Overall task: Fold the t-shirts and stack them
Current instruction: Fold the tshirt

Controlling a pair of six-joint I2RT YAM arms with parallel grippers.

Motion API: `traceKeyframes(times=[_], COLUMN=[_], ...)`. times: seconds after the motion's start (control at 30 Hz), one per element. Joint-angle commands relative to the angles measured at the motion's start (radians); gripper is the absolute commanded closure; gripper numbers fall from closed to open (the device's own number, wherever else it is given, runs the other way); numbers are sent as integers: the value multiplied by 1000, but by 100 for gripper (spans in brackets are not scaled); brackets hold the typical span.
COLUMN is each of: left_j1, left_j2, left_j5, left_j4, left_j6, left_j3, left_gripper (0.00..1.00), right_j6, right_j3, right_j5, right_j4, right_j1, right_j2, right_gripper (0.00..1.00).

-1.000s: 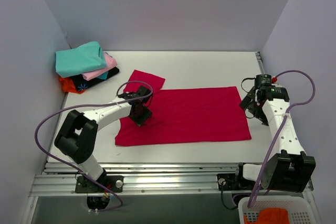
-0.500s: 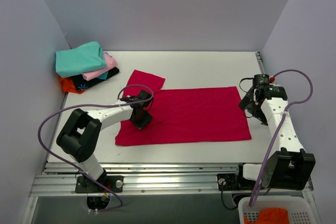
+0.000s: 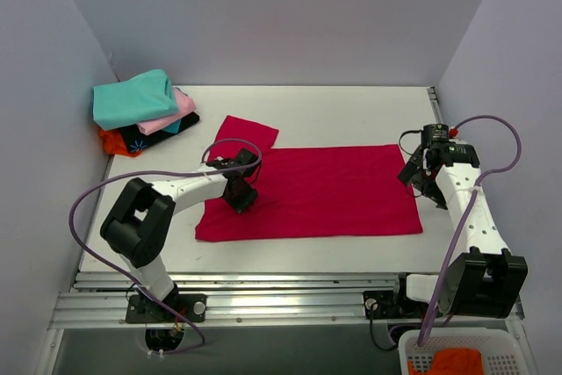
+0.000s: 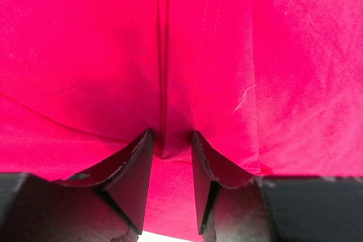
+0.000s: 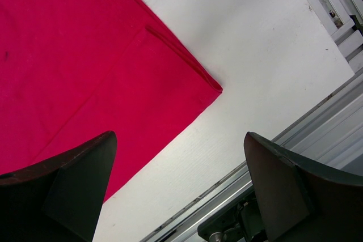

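The crimson-red t-shirt (image 3: 325, 191) lies spread flat in the middle of the white table (image 3: 351, 111), one sleeve sticking out at its back left. My left gripper (image 3: 241, 199) presses down on its left part; in the left wrist view (image 4: 171, 143) the jaws are closing around a small ridge of the red cloth (image 4: 255, 55). My right gripper (image 3: 416, 180) is wide open and empty, well above the shirt's right edge; its wrist view (image 5: 180, 137) shows the shirt's corner (image 5: 68, 55). Folded teal (image 3: 132, 97), pink (image 3: 180, 110), black (image 3: 149, 136) and orange (image 3: 112, 140) shirts are stacked at the back left.
A white basket (image 3: 500, 362) holding orange cloth (image 3: 457, 364) sits below the table at the bottom right. Aluminium rails (image 3: 263, 292) run along the near edge. Grey walls close in the left, back and right sides.
My left gripper has slid slightly right and away while pressing on the cloth, and the shirt's left edge shifted right with it. The right gripper has stayed about where it was.
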Motion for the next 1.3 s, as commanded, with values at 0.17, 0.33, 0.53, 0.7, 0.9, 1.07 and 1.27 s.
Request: traceKeyframes(times=[0.17,0.33,0.53,0.7,0.9,1.07,1.27], left_j1=[-7,-7,-7,-7,-4,0,11], left_j2=[22,33,40,51,51,71,129], left_j5=[-17,-20,-20,-14,-27,-37,-34], left_j4=[10,5,-1,-4,-59,-114,-142], left_j6=[11,13,17,28,48,83,122], left_j3=[65,77,86,99,164,259,372], left_gripper=[62,66,81,92,98,98,93], right_j6=[-8,-9,-12,-14,-14,-12,-11], right_j3=[11,10,7,5,5,2,2], right_j5=[39,40,45,46,48,45,37], right_j4=[-18,-16,-10,-8,-5,2,7], right_j1=[14,15,15,15,17,14,11], right_j2=[14,20,25,26,25,25,29], right_gripper=[10,11,11,11,11,12,12])
